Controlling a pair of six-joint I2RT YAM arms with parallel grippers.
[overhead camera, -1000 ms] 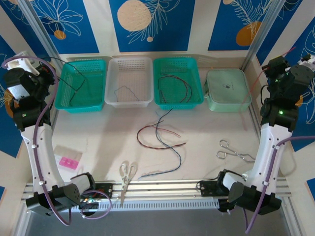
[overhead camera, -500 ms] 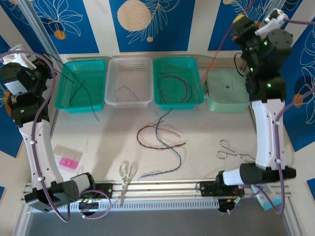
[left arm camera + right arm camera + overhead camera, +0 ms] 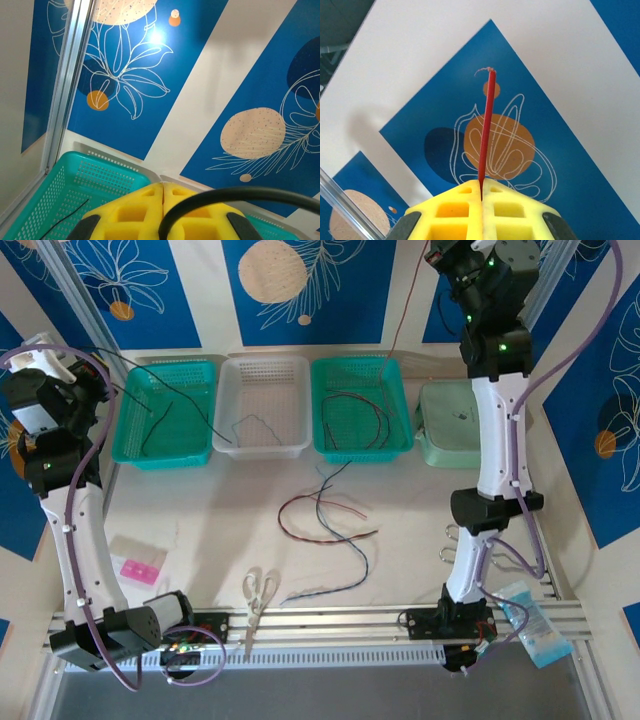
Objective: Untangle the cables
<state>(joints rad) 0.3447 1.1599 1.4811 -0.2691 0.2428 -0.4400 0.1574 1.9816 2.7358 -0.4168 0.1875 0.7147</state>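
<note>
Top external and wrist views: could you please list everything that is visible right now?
teal baskets: two, teal, back row
white basket: one, white, between them
lidded box: one, pale green, back right
loose cables: several, red, black, blue-grey, tangled mid-table
basket cables: a few, red and black, in the right teal basket
short cable: one, dark, in the white basket
scissors: one, white-handled, near edge
forceps: one, metal, right of mid-table
case: one, clear with pink, near left
packet: one, pale blue, near right corner
black cable: one, black, from left hand over the left teal basket
red cable: one, red, hanging from right hand
left hand: yellow fingers, shut on black cable
right hand: yellow fingers, shut on red cable
</note>
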